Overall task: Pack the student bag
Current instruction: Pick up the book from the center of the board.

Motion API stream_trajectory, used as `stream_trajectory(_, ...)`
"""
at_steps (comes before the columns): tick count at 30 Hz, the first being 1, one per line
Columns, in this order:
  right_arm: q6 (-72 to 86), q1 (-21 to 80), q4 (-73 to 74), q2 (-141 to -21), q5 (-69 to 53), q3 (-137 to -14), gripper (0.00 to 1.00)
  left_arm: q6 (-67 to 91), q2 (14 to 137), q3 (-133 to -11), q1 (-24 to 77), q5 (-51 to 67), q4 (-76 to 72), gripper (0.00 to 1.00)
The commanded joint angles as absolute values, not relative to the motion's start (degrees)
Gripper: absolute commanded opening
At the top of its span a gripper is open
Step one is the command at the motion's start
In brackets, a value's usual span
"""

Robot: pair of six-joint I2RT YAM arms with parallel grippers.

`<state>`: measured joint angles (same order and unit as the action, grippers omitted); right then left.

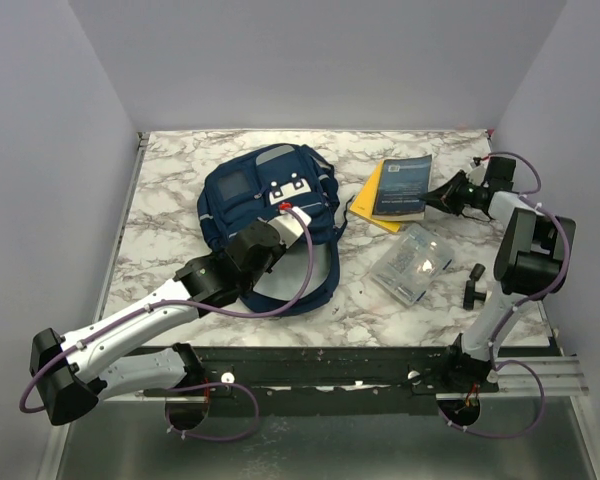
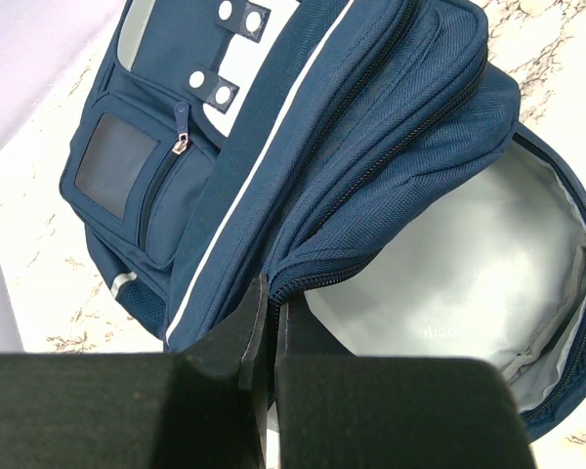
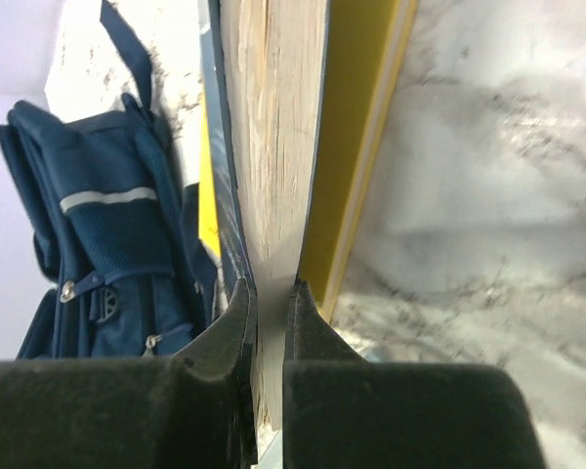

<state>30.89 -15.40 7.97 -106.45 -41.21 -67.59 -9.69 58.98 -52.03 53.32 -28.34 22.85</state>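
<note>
Shows navy student bag (image 1: 265, 200) lying on marble worktop (image 1: 170, 180), main compartment gaping. Shows left end effector (image 2: 271, 298) clenched on bag's zip rim, seemingly propping it open. Right of bag, shows right end effector (image 3: 271, 293) grasping blue book (image 1: 402, 187) atop yellow book (image 3: 356, 147), presumably for loading.

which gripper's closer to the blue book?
Right. The right gripper clamps the blue book by its edge; the left gripper pinches the navy backpack, away from the book.

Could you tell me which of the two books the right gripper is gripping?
The blue book, lying atop the yellow book; the right gripper pinches its edge.
</note>
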Motion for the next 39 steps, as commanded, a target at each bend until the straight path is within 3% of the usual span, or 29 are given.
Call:
stream_trajectory(1, 26.21, -15.95, 15.02, -114.68, -44.57, -74.72, 0.04, -8.88, 58.25, -54.25, 52.82, -29.58, 22.24, 0.00)
stream_trajectory(7, 25.91, -17.37, 14.57, -119.57, -43.96, -77.74, 0.17, -8.88, 59.23, -54.49, 52.82, -29.20, 22.32, 0.00)
stream_trajectory(15, 31.20, -18.11, 2.88, -120.78, -43.97, -70.49, 0.53, -8.88, 59.81, -54.57, 52.81, -29.00, 22.54, 0.00)
stream_trajectory(20, 33.90, -18.11, -3.04, -120.18, -47.18, -65.82, 0.64, -8.92, 59.33, -54.67, 52.84, -29.09, 22.67, 0.00)
stream_trajectory(24, 38.88, -18.08, -13.35, -120.38, -51.22, -60.06, 0.65, -8.79, 58.84, -54.67, 52.83, -28.74, 22.73, 0.00)
stream_trajectory(32, 40.61, -15.98, -14.72, -122.49, -49.45, -62.38, 0.59, -8.70, 58.75, -54.71, 52.81, -28.83, 22.73, 0.00)
stream_trajectory(36, 41.01, -15.27, -14.68, -123.05, -47.82, -63.59, 0.45, -8.80, 58.71, -54.67, 52.79, -29.25, 22.77, 0.00)
stream_trajectory(39, 40.72, -14.77, -14.61, -122.55, -46.35, -63.67, 0.28, -8.79, 58.80, -54.58, 52.76, -29.44, 22.83, 0.00)
